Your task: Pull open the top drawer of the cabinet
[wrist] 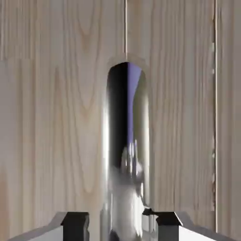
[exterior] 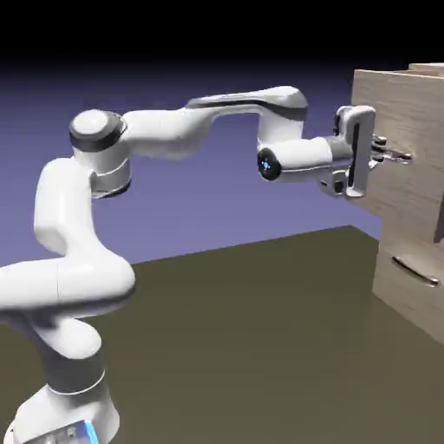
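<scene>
You're at the handle now! In the exterior view, your white arm (exterior: pixel 165 134) rises from around 7 o'clock, bends over the top, and reaches across toward 3 o'clock. The pincer (exterior: pixel 377 154) is right at the bright bar handle (exterior: pixel 401 157) on the top drawer (exterior: pixel 416 130), high on the pale wooden cabinet (exterior: pixel 403 243) at 2 to 3 o'clock.

Look at the hand view: the shiny handle runs from the middle down to 6 o'clock, big and bright, and you've got 1 fingertip on each side. The pincer is parted around the bar, not clenched. At 7 o'clock you can see a sliver of wood between the fingertip and the metal; the fingertip at 5 o'clock sits right up at the bar's edge, and whether it touches you can't tell.

Behind the bar you see pale grain and 2 thin seams, 1 at 12 o'clock above the handle, 1 toward 3 o'clock. Back in the exterior view, the upper wooden block juts toward 9 o'clock past the lower front; how far the drawer is out, you can't tell. Lower down, at 4 o'clock, there's another curved handle (exterior: pixel 416 271), well below your pincer.
</scene>
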`<control>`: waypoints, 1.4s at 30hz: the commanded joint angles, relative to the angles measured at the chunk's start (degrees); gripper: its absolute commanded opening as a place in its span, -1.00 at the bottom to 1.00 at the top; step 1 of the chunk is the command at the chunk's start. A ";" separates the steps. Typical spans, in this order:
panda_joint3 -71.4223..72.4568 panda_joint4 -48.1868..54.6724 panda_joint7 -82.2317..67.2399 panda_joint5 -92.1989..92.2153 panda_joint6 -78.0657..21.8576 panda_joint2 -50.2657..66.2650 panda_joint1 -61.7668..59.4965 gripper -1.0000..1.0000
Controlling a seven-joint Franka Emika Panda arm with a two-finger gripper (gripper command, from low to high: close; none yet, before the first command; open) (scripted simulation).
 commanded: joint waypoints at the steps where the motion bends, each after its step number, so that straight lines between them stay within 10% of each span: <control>1: -1.05 -2.05 -0.23 -0.25 -0.41 -0.03 1.88 -1.00; 21: 0.14 0.13 -46.44 11.98 11.40 35.41 13.14 -1.00; 29: -13.98 -8.97 -41.19 10.46 8.61 29.09 27.21 -1.00; 42: -12.86 -13.07 -9.01 3.18 -1.86 2.42 17.66 -1.00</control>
